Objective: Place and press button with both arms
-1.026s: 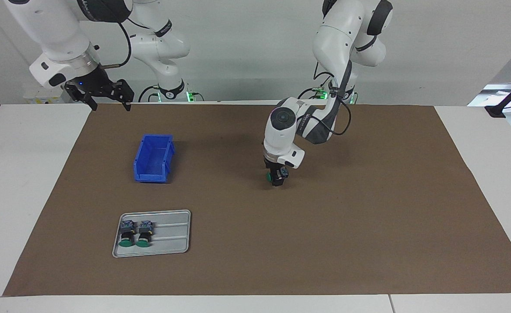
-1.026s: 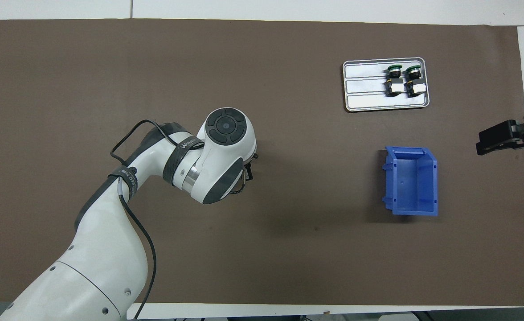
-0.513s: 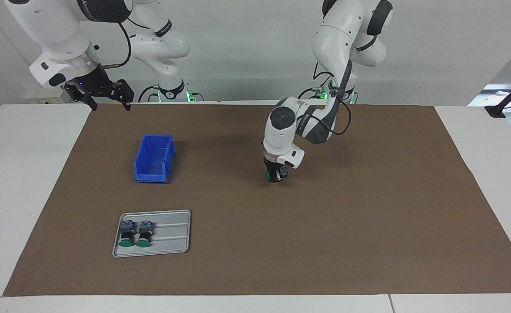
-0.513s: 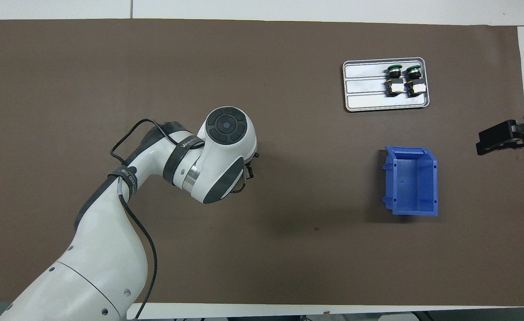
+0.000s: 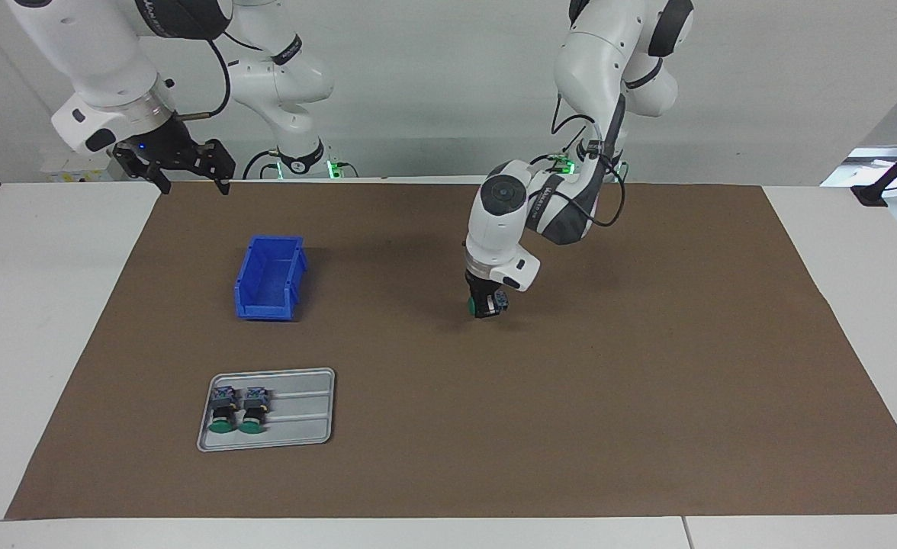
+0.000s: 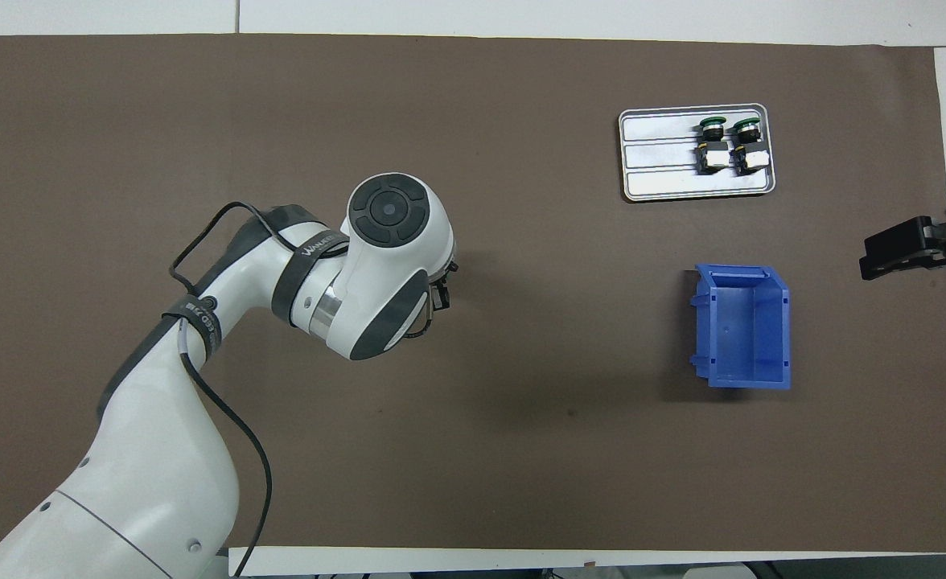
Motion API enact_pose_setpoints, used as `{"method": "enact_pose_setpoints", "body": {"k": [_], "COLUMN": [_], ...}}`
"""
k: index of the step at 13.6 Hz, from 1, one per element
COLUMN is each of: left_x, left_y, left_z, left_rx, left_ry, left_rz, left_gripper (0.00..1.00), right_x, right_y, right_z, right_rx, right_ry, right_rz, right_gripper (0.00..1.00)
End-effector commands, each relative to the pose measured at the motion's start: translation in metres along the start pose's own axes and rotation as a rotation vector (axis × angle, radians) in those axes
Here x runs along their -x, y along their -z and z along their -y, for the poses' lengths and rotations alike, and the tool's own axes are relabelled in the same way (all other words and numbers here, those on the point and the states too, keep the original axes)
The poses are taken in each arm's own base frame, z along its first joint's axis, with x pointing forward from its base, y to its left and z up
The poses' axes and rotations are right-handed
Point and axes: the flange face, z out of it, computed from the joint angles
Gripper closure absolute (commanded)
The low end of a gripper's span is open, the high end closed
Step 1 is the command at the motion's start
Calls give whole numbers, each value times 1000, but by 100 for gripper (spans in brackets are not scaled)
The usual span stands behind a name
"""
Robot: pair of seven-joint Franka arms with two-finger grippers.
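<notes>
Right, my left gripper (image 5: 483,308) is clamped on one green push-button (image 5: 471,306), lifted just over the brown mat (image 5: 647,366) mid-table. My right gripper (image 5: 186,169) waits open near the blue bin (image 5: 269,277). Risk: the button hangs sideways, so it could slip or land tipped.

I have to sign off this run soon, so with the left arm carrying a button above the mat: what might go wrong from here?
1. The left gripper holds the button sideways, cap out to one side; set down like that it may roll or tip.
2. The grip looks narrow, so the button might twist in the jaws.
3. The right gripper waits open near the blue bin; its reach inward may clip the bin.
</notes>
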Motion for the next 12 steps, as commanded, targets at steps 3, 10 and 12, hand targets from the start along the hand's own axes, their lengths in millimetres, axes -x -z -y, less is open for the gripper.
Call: {"method": "enact_pose_setpoints", "body": {"k": [3,10,12], "left_x": [-18,-26,-26], "left_y": [28,42,44], "left_z": [8,-14,-21], "left_rx": [0,-46,-28], "left_ry": [-114,-83,-55], "left_rz": [12,224,287], "left_gripper": [93,92,92], "right_x": [3,3,3], "right_y": [-1,-1,-1], "right_z": [-3,-3,-3], "right_rx": [-4,-4,-4], "right_ry": [16,16,16], "right_rz": [5,5,5], "right_gripper": [1,1,1]}}
